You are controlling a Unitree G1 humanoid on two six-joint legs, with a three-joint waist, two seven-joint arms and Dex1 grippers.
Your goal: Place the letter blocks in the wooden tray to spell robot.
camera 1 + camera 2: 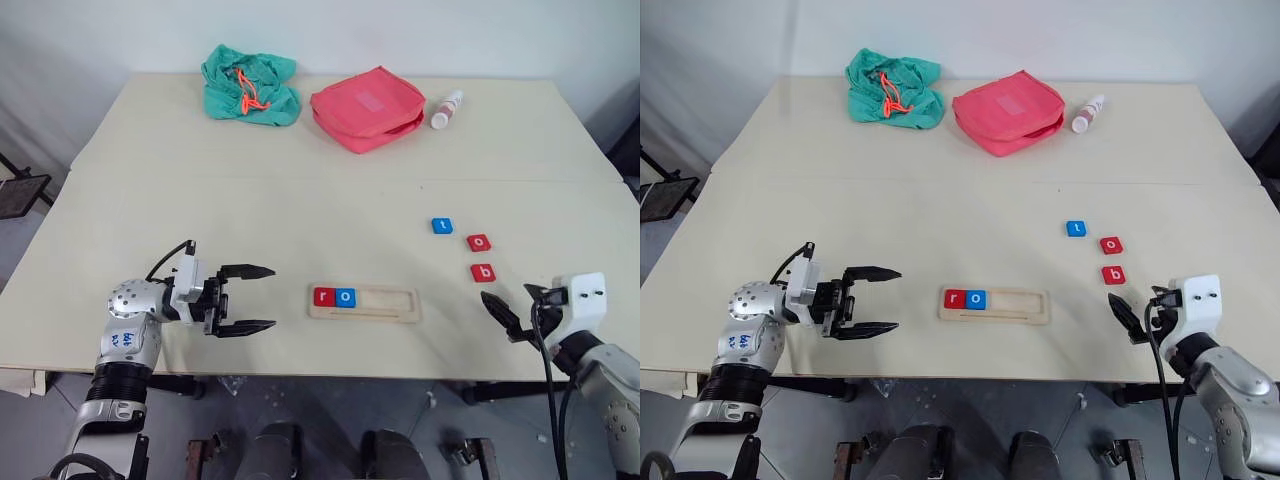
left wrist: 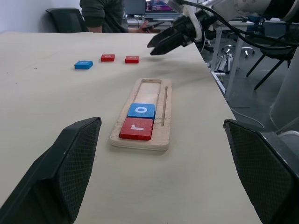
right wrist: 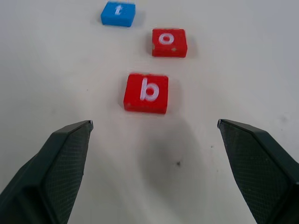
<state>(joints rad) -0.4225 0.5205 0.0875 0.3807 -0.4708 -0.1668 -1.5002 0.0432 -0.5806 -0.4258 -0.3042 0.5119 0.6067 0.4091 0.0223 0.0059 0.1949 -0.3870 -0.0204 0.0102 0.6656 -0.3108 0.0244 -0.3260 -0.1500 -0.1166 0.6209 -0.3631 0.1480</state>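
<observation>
Letter blocks look light, stiff and thin, so I'd pinch one by two opposite edges, low against the bench (image 1: 150, 180). The red r (image 1: 323, 296) and blue o (image 1: 345, 296) sit in the wooden tray (image 1: 385, 313) at its left end. The red b (image 3: 146, 93), red o (image 3: 169, 42) and blue t (image 3: 118, 13) lie loose, apart from each other. The right gripper (image 3: 152, 158) faces b, jaws wide apart, empty. The left gripper (image 1: 245, 298), also spread and empty, waits beside the tray. A red pouch (image 1: 366, 107), green cloth (image 1: 250, 85) and small bottle (image 1: 446, 109) lie well away; nothing blocks b.
</observation>
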